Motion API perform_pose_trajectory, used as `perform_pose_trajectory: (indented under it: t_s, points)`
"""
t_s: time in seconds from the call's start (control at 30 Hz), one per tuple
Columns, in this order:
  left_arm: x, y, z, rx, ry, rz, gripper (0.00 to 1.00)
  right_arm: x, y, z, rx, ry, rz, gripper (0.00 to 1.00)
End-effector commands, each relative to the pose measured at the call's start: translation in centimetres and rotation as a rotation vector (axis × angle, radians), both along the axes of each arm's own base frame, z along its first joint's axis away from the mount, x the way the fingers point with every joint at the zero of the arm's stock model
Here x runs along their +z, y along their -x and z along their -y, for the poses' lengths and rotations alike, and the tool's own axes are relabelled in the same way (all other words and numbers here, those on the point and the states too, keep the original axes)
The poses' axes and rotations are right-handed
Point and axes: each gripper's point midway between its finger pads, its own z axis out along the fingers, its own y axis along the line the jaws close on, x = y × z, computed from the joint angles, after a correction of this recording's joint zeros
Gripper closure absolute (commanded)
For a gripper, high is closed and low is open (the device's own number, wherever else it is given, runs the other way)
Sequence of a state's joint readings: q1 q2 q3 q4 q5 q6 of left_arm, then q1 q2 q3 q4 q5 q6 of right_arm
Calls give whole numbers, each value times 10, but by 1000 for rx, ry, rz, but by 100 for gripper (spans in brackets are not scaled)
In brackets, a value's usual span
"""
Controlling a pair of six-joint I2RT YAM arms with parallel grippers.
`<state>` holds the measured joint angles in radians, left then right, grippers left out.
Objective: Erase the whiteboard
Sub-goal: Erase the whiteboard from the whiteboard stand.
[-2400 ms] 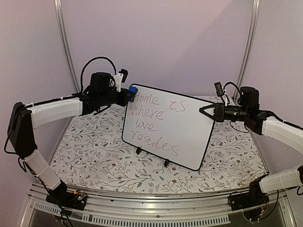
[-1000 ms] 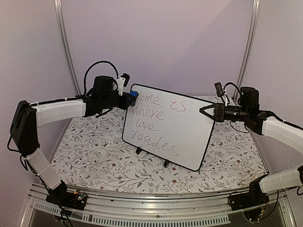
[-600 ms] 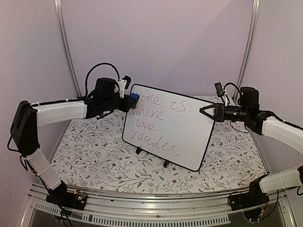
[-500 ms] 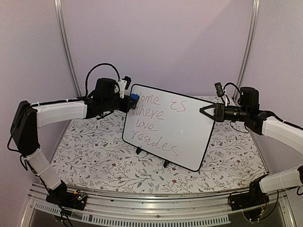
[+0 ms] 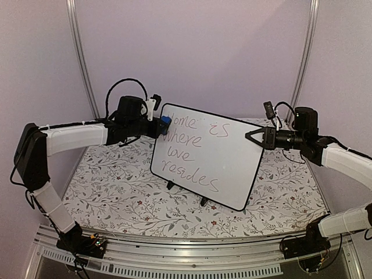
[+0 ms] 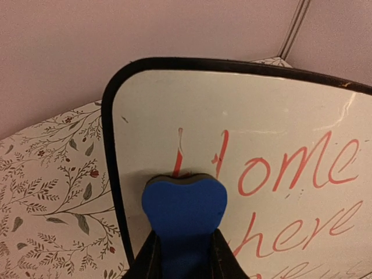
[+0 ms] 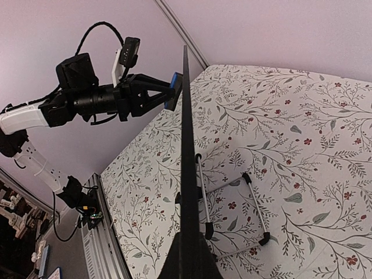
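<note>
The whiteboard [image 5: 218, 154] stands tilted on small black feet, with reddish-purple handwriting "Home is where love resides". My left gripper [image 5: 159, 124] is shut on a blue eraser [image 5: 165, 121] and presses it against the board's upper left corner. In the left wrist view the eraser [image 6: 184, 203] covers the lower part of the first stroke of the "H" on the whiteboard [image 6: 279, 110]. My right gripper [image 5: 251, 138] is shut on the board's right edge. In the right wrist view the whiteboard [image 7: 187, 145] shows edge-on between my fingers [image 7: 189, 263].
The table carries a floral cloth [image 5: 116, 186]. The board's wire stand [image 7: 256, 215] with black tips rests on the cloth behind it. Purple walls and metal posts [image 5: 78, 52] surround the table. An aluminium rail [image 5: 174, 256] runs along the near edge.
My left gripper has moved the eraser down at the board's upper left corner, over the "H". The right arm and the board have not moved.
</note>
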<state>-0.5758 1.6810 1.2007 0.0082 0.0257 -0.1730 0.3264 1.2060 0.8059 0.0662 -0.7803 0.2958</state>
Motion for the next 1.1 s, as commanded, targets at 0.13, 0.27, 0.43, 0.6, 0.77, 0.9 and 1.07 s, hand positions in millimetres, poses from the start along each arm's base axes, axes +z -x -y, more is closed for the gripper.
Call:
perform_pose_trajectory:
  t_s: [0.13, 0.27, 0.43, 0.6, 0.77, 0.9, 1.07]
  points:
    - [21, -20, 6, -12, 35, 40, 100, 2, 18, -8, 96, 7, 47, 100]
    - [28, -27, 8, -10, 34, 52, 100, 2, 18, -9, 98, 7, 44, 100]
    - [23, -28, 5, -7, 26, 18, 100, 3, 18, -9, 97, 8, 45, 100]
    - [4, -16, -2, 2, 29, -31, 100, 2, 17, -9, 97, 9, 45, 100]
    - [-10, -9, -6, 9, 22, -63, 100, 2, 18, -10, 103, 5, 44, 100]
    - [-18, -4, -6, 9, 29, -93, 100, 2, 18, -10, 104, 5, 42, 100]
    - [-25, 2, -9, 18, 51, -122, 100, 3, 18, -10, 104, 3, 47, 100]
